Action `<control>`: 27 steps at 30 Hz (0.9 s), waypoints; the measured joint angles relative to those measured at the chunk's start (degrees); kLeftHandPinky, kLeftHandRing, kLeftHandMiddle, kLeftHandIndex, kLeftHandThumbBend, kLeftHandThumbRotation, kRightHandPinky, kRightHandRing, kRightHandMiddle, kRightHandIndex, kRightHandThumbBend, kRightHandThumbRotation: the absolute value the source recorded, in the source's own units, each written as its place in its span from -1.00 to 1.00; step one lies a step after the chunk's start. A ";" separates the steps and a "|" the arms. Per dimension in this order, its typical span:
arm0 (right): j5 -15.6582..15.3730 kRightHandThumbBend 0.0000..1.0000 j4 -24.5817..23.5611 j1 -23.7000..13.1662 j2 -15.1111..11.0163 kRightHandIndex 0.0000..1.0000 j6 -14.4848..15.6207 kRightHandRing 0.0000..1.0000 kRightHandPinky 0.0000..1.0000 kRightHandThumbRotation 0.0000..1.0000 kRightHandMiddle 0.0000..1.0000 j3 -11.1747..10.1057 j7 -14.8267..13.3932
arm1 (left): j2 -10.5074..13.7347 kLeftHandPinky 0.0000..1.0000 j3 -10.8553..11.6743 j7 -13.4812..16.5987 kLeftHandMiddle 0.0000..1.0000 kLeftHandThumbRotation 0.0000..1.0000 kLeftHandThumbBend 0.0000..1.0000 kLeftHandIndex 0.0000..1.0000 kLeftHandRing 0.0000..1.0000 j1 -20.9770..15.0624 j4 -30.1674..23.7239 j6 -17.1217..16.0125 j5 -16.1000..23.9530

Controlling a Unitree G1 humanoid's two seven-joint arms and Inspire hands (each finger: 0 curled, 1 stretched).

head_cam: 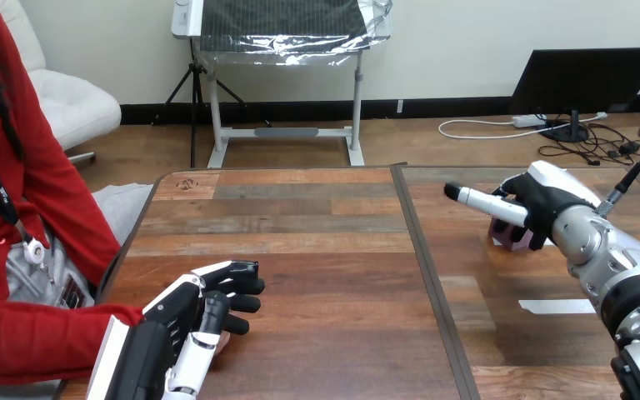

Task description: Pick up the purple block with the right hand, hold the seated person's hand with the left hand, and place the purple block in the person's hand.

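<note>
Over purple block [510, 237], right hand [542, 204]; left hand [187, 312] over person's hand [222, 341]

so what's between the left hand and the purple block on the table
Nothing: in the head view the table between left hand and purple block is bare wood, crossed only by a dark seam.

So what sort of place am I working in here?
Probably a tabletop test station for handovers: a wooden table with a white tape strip stuck on it, one purple block, and a person seated at its left side.
</note>
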 measured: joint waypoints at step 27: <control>-0.44 0.78 0.00 0.00 0.05 0.87 0.80 0.53 0.25 1.00 0.60 0.85 1.47 | -0.01 0.15 0.03 0.02 0.37 0.84 -0.29 0.41 0.31 0.17 0.00 -0.21 0.14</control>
